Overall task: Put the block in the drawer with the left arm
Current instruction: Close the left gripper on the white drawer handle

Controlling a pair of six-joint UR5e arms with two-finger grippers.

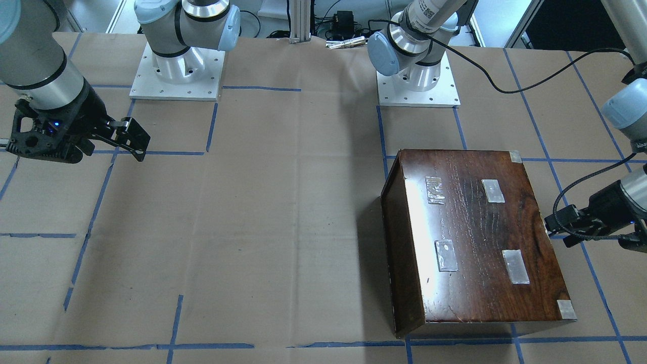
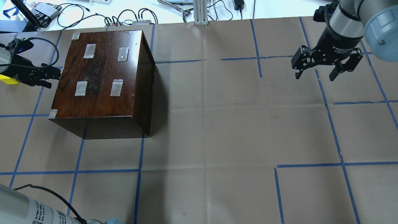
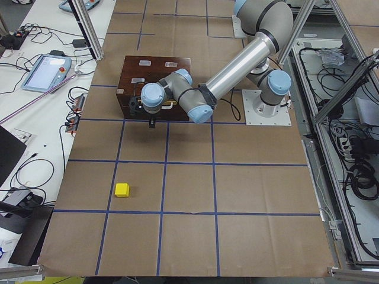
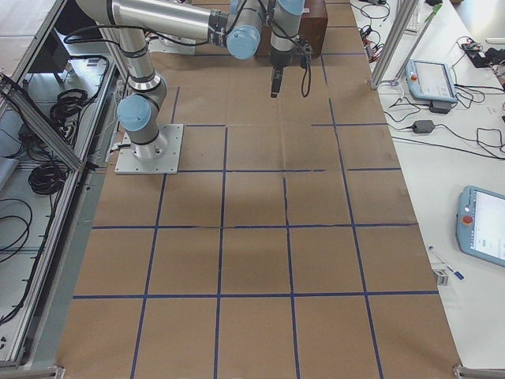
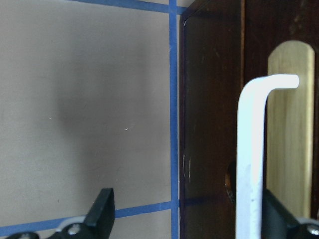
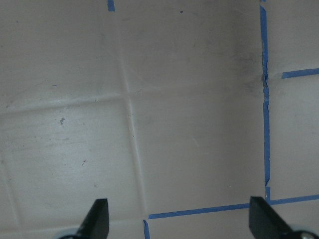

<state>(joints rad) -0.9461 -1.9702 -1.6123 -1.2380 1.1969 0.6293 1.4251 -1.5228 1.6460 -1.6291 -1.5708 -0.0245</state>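
Note:
The yellow block (image 3: 122,189) lies on the paper-covered table, well apart from the dark cabinet (image 2: 102,71); in the overhead view only its edge (image 2: 7,80) shows behind the left wrist. The drawer is shut in the cabinet; only a strip of its pale wood (image 5: 291,124) shows behind a white bent handle (image 5: 249,159). My left gripper (image 5: 192,214) is open at the cabinet's front face (image 2: 53,74), with the handle between its fingers, close to one of them. My right gripper (image 2: 315,73) is open and empty, held over the table far from the cabinet.
Blue tape lines grid the brown paper. The cabinet top carries several clear tape patches (image 1: 445,255). The arm bases (image 1: 177,76) stand at the robot's side of the table. Cables and devices lie beyond the far table edge (image 2: 124,18).

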